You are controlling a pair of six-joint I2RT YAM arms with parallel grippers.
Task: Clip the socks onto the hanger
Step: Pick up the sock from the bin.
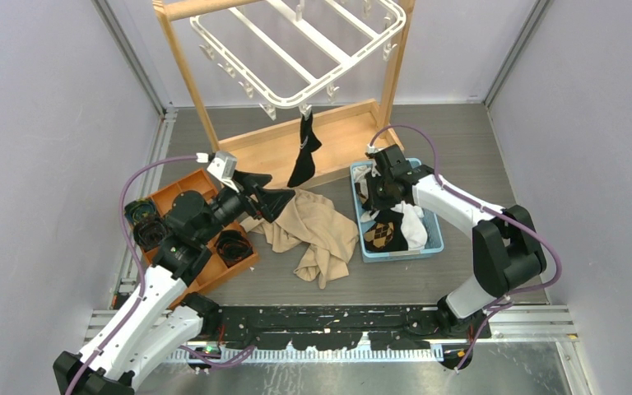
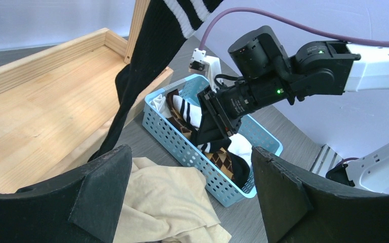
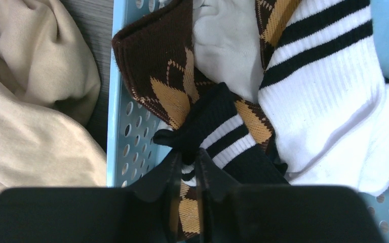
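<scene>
The white hanger (image 1: 296, 49) hangs from the wooden stand at the back. One black sock with white stripes (image 1: 304, 152) hangs from a clip on its front rim; it also shows in the left wrist view (image 2: 147, 66). The blue basket (image 1: 403, 253) holds more socks: brown argyle (image 3: 167, 66), white with black bands (image 3: 324, 86) and black with white stripes (image 3: 218, 126). My right gripper (image 3: 187, 157) is down in the basket (image 3: 126, 126), shut on the cuff of the black striped sock. My left gripper (image 2: 190, 162) is open and empty above the beige cloth, left of the basket (image 2: 192, 152).
The wooden stand's base (image 1: 280, 148) lies behind the beige cloth (image 1: 317, 234). An orange tray (image 1: 173, 193) with dark rolled items sits at the left, under my left arm. Grey walls close in both sides.
</scene>
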